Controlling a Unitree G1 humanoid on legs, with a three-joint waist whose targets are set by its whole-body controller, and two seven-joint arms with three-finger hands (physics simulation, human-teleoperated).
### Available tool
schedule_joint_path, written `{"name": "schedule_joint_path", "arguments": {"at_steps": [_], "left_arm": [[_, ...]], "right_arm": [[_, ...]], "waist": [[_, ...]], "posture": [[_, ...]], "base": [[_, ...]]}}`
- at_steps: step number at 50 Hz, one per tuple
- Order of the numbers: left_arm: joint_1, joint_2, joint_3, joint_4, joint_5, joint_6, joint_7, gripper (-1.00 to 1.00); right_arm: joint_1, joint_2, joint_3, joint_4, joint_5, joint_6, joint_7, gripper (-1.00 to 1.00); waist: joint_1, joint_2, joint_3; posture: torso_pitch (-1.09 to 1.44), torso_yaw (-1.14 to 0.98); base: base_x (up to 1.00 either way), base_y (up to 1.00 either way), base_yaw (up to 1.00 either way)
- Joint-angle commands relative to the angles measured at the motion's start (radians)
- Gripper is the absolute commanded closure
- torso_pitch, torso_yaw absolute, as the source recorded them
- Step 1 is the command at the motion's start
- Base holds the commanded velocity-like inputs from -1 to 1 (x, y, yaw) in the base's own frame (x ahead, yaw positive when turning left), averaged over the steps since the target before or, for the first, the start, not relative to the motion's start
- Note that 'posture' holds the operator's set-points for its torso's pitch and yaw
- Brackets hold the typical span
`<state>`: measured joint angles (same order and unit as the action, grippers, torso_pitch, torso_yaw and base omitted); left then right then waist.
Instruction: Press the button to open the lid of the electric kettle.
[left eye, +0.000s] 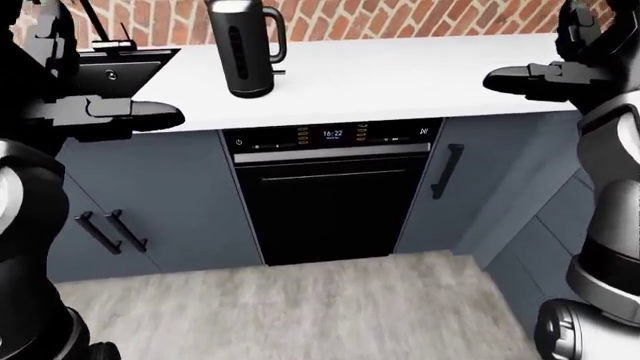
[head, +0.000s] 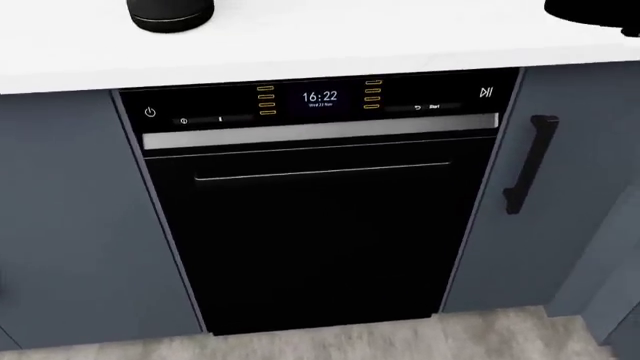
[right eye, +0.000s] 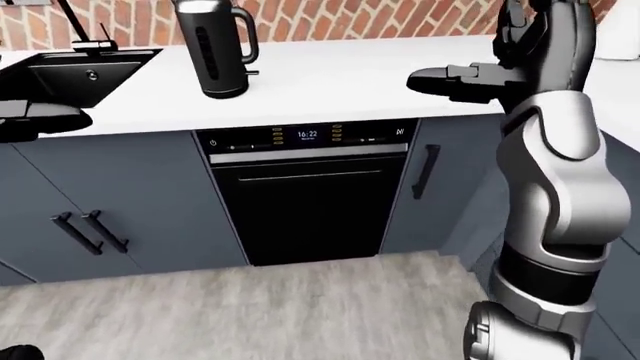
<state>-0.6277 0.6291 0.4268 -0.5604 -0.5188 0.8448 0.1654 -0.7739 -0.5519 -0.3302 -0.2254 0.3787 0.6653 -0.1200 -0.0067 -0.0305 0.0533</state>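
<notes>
On the white counter (left eye: 400, 79), above and to the left of the dishwasher (left eye: 330, 195), stands the kettle (left eye: 243, 46) — a tall dark upright cylinder with a silver top band and a loop handle on its right side. To its left the counter holds a black sink (left eye: 120, 67); a red brick wall runs behind.

The kettle looks rigid and smooth, probably light if empty and easy to tip or slide, since it is narrow for its height. By my judgement no grasp is needed — a single fingertip should press down on the lid button, most likely near the top of the handle, though the button itself cannot be made out in these views.

Going left to right: the left hand (left eye: 130, 114) hovers at the counter's edge, lower than the kettle and to its left, fingers extended flat, holding nothing. The kettle is next, touched by neither hand. The right hand (left eye: 520, 78) floats over the counter well to the kettle's right, fingers likewise straight and empty. Both hands are well apart from the kettle.
</notes>
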Motion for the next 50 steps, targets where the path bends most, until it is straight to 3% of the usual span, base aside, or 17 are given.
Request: {"name": "schedule_joint_path", "arguments": {"at_steps": [1,8,11,12,14,21,24,25,26,27,33,35,37,38,40,47,50], "left_arm": [[-0.031,0.024,0.022,-0.01,0.004,-0.023,0.002,-1.0],[-0.036,0.028,0.022,-0.009,0.001,-0.021,0.003,-1.0],[-0.034,0.029,0.024,-0.01,0.0,-0.02,0.004,-1.0],[-0.032,0.029,0.024,-0.011,0.0,-0.021,0.004,-1.0],[-0.03,0.028,0.024,-0.011,0.0,-0.021,0.004,-1.0],[-0.027,0.027,0.024,-0.012,0.001,-0.022,0.004,-1.0],[-0.026,0.027,0.024,-0.013,0.002,-0.023,0.004,-1.0],[-0.026,0.027,0.024,-0.012,0.002,-0.024,0.004,-1.0],[-0.026,0.027,0.024,-0.012,0.002,-0.024,0.004,-1.0],[-0.026,0.027,0.024,-0.012,0.002,-0.024,0.003,-1.0],[-0.03,0.029,0.025,-0.012,0.001,-0.022,0.004,-1.0],[-0.028,0.029,0.025,-0.013,0.001,-0.022,0.004,-1.0],[-0.03,0.03,0.025,-0.013,0.0,-0.021,0.005,-1.0],[-0.033,0.03,0.024,-0.012,-0.001,-0.019,0.006,-1.0],[-0.034,0.03,0.024,-0.012,-0.001,-0.019,0.006,-1.0],[-0.05,0.039,0.024,-0.002,-0.007,-0.017,0.012,-1.0],[-0.048,0.042,0.026,0.001,-0.007,-0.021,0.013,-1.0]], "right_arm": [[-0.036,-0.012,0.001,-0.023,0.002,-0.016,0.001,-1.0],[-0.043,-0.016,-0.001,-0.025,0.007,-0.009,-0.001,-1.0],[-0.041,-0.016,0.0,-0.027,0.007,-0.009,-0.002,-1.0],[-0.04,-0.016,-0.001,-0.029,0.008,-0.008,-0.003,-1.0],[-0.039,-0.016,-0.001,-0.028,0.008,-0.009,-0.003,-1.0],[-0.035,-0.014,0.0,-0.031,0.009,-0.009,-0.002,-1.0],[-0.033,-0.013,0.0,-0.032,0.008,-0.01,-0.001,-1.0],[-0.033,-0.013,0.0,-0.032,0.008,-0.01,-0.001,-1.0],[-0.033,-0.013,0.0,-0.033,0.008,-0.01,-0.001,-1.0],[-0.033,-0.012,0.001,-0.033,0.008,-0.011,-0.001,-1.0],[-0.036,-0.013,0.001,-0.029,0.008,-0.012,0.001,-1.0],[-0.037,-0.014,0.001,-0.028,0.008,-0.012,0.002,-1.0],[-0.037,-0.014,0.002,-0.026,0.007,-0.013,0.004,-1.0],[-0.039,-0.015,0.001,-0.025,0.007,-0.012,0.003,-1.0],[-0.041,-0.015,0.001,-0.026,0.009,-0.01,0.003,-1.0],[-0.046,-0.017,0.0,-0.035,0.015,0.002,-0.001,-1.0],[-0.052,-0.021,-0.001,-0.032,0.017,0.005,-0.002,-1.0]], "waist": [[0.01,-0.014,-0.025],[0.006,0.054,-0.012],[-0.002,0.139,-0.034],[0.007,0.096,-0.023],[0.005,0.106,-0.024],[0.012,0.035,-0.02],[0.015,-0.051,-0.038],[0.007,-0.001,-0.024],[0.012,-0.021,-0.026],[0.008,-0.017,-0.028],[0.008,0.04,-0.012],[0.002,0.075,-0.015],[-0.003,0.142,-0.033],[0.006,0.097,-0.021],[0.004,0.107,-0.021],[0.013,0.036,-0.018],[0.017,-0.049,-0.037]], "posture": [[0.0,0.0],[0.0,0.0],[0.0,0.0],[0.0,0.0],[0.0,0.0],[0.0,0.0],[0.0,0.0],[0.0,0.0],[0.0,0.0],[0.0,0.0],[0.0,0.0],[0.0,0.0],[0.0,0.0],[0.0,0.0],[0.0,0.0],[0.0,0.0],[0.0,0.0]], "base": [[0.08,0.0,0.0],[0.08,0.0,0.0],[0.09,0.0,0.0],[0.08,0.0,0.0],[0.09,0.0,0.0],[0.09,0.0,0.0],[0.09,0.0,0.0],[0.09,0.0,0.0],[0.09,0.0,0.0],[0.09,0.0,0.0],[0.1,0.0,0.0],[0.09,0.0,0.0],[0.12,0.0,0.0],[0.12,0.0,0.0],[0.12,0.0,0.0],[0.12,0.0,0.0],[0.12,0.0,0.0]]}}
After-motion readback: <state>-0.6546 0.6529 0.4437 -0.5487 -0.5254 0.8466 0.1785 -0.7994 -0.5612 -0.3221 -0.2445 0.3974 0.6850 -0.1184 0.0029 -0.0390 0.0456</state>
